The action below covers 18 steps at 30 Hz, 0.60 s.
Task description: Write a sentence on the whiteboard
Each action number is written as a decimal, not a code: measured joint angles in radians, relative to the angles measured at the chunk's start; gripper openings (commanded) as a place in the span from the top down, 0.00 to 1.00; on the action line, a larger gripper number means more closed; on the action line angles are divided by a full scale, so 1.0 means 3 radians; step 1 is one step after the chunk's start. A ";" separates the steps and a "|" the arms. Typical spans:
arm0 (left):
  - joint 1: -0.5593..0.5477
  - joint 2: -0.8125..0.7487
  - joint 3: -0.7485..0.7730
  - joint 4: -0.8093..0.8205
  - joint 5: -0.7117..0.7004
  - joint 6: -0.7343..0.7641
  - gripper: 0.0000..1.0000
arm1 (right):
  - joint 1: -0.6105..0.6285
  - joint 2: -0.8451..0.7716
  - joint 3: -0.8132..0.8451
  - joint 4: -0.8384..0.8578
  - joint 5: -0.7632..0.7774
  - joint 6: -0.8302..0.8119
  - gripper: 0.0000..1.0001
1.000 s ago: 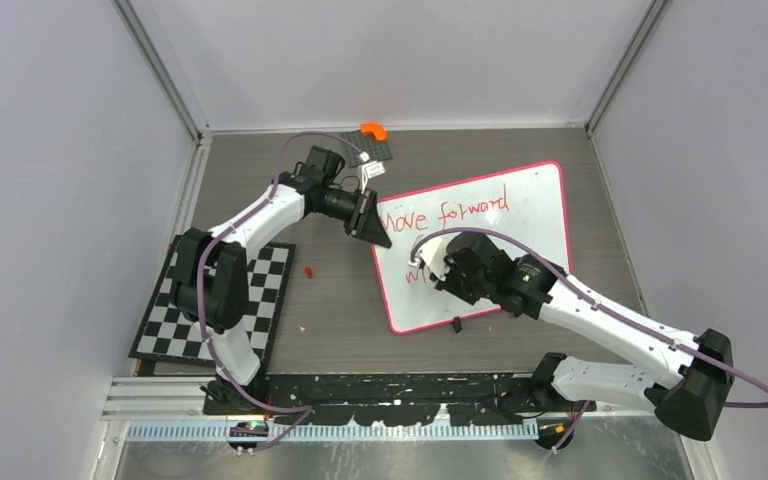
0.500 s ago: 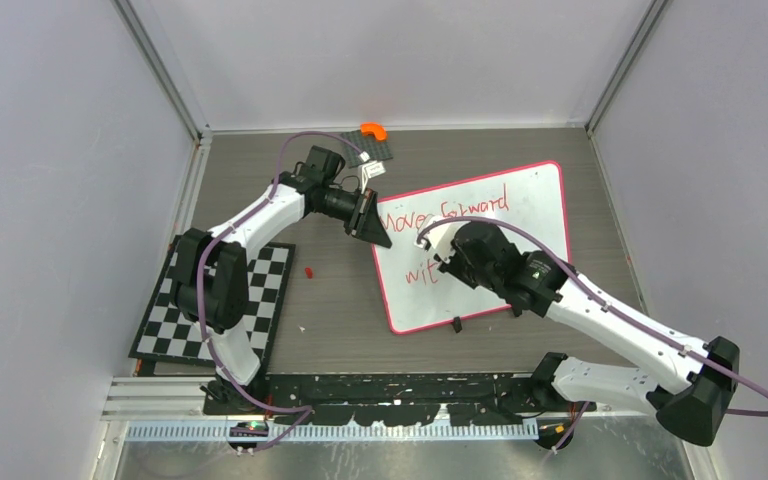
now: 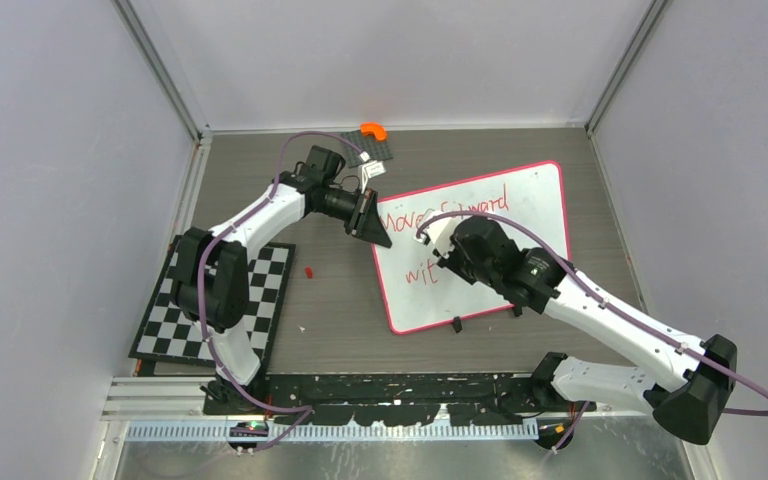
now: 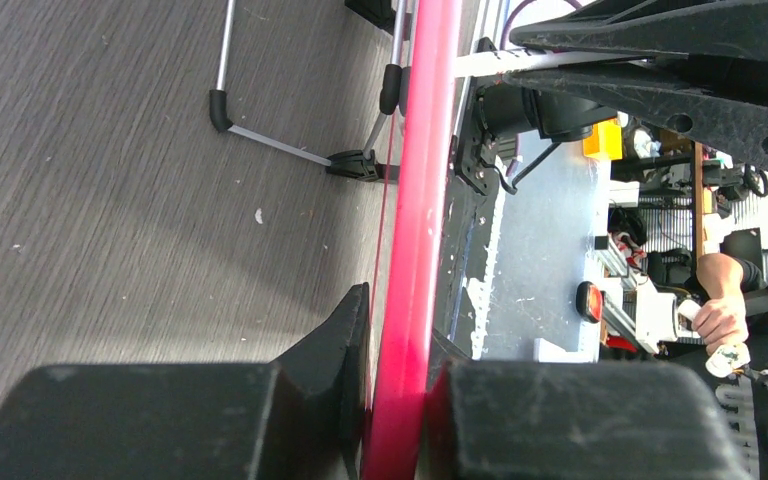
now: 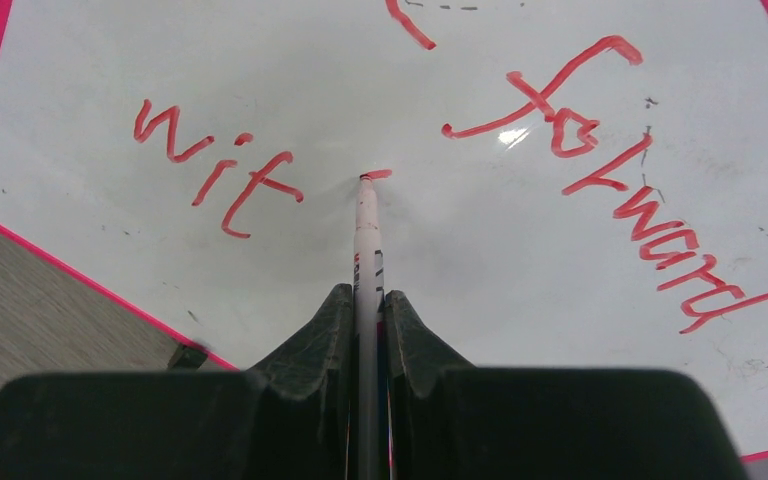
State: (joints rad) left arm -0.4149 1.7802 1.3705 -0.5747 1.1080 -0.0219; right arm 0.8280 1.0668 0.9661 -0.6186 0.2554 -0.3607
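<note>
The whiteboard (image 3: pixel 535 205) lies tilted on the table, white with a pink-red rim. The sentence (image 3: pixel 460 205) reads "Move forward" in red, with "wit" (image 5: pixel 215 165) begun on a second line. My left gripper (image 3: pixel 375 232) is shut on the board's left rim, which runs between its jaws in the left wrist view (image 4: pixel 415 250). My right gripper (image 5: pixel 365 295) is shut on a white marker (image 5: pixel 366 235). The marker's red tip touches the board at a short fresh stroke right of "wit". In the top view my right gripper (image 3: pixel 452 258) hovers over the middle of the board and hides part of "forward".
A black-and-white checkerboard mat (image 3: pixel 215 300) lies at the left by the left arm's base. A small grey studded plate (image 3: pixel 372 150) with an orange piece (image 3: pixel 373 130) sits at the back. A small red bit (image 3: pixel 308 271) lies left of the board. Two black clips (image 3: pixel 456 324) sit on the board's near edge.
My right gripper has moved up and toward the back of the board, uncovering the letters "wit". The left gripper and the board have not moved.
</note>
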 measured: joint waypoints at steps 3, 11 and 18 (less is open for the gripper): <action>0.0000 0.0001 0.0000 0.0000 0.0001 0.0000 1.00 | 0.0000 0.0001 -0.0001 -0.0042 -0.0051 0.0004 1.00; 0.0003 0.0011 0.0001 0.0000 0.0001 0.0001 1.00 | 0.0001 -0.0006 -0.0081 -0.0210 -0.0226 0.0038 1.00; 0.0010 0.0037 0.0018 0.0000 0.0023 0.0004 1.00 | 0.0001 -0.0027 -0.0198 -0.0384 -0.0445 0.0053 1.00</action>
State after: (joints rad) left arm -0.4118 1.7912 1.3758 -0.5747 1.1149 -0.0208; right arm 0.8284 1.0588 0.9066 -0.7338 0.1219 -0.3447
